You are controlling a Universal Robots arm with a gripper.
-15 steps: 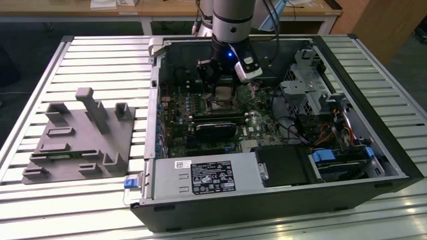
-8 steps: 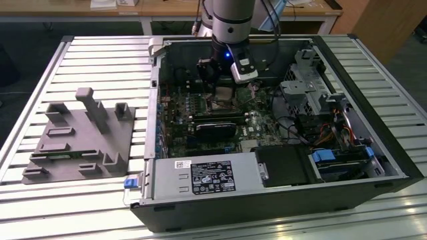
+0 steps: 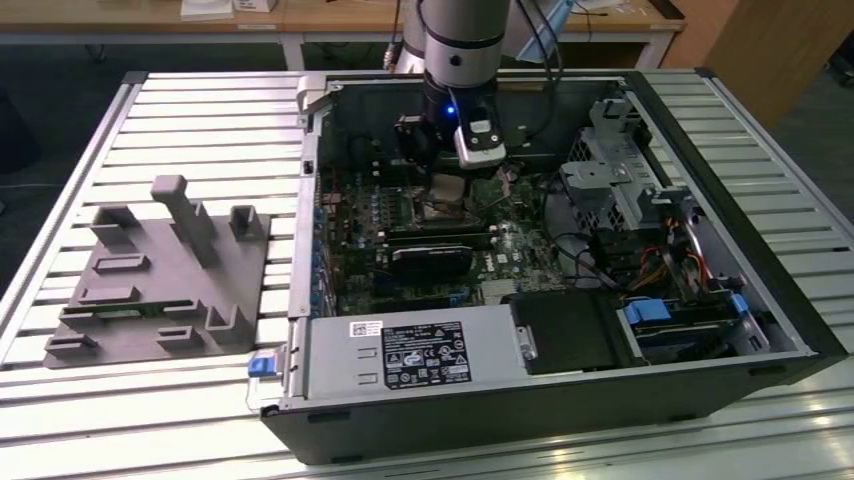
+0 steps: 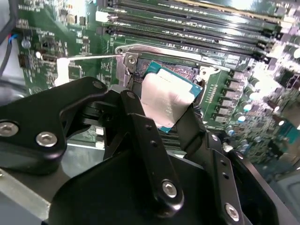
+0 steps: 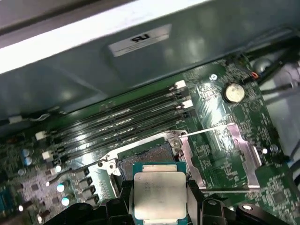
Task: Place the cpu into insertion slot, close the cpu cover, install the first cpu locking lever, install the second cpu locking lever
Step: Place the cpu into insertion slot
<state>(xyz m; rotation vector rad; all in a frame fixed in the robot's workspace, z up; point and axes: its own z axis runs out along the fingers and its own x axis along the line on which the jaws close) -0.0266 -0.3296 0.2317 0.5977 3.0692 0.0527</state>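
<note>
My gripper point(image 5: 160, 202) is shut on the cpu point(image 5: 160, 193), a thin square chip with a pale silvery face and a teal-green edge, held between two black fingers point(image 5: 195, 199). The second wrist view shows the cpu point(image 4: 168, 99) tilted in my gripper point(image 4: 168, 115), just above the insertion slot point(image 4: 190, 73). In the first wrist view the slot point(image 5: 146, 157) shows a dark centre and a silvery rim on the green board. Beside the slot the cpu cover point(image 5: 186, 152) lies swung open, and a thin lever rod point(image 5: 206, 131) stands raised. In the exterior view my gripper point(image 3: 447, 190) hangs inside the computer case over the slot point(image 3: 447, 212).
Long memory slots point(image 5: 122, 119) run beside the socket, and a coin battery point(image 5: 233, 92) sits on the board. A long black card point(image 3: 434, 255), a grey power-supply box point(image 3: 400, 355) and a drive cage point(image 3: 614, 180) crowd the case. A grey fixture point(image 3: 160, 270) stands on the slatted table.
</note>
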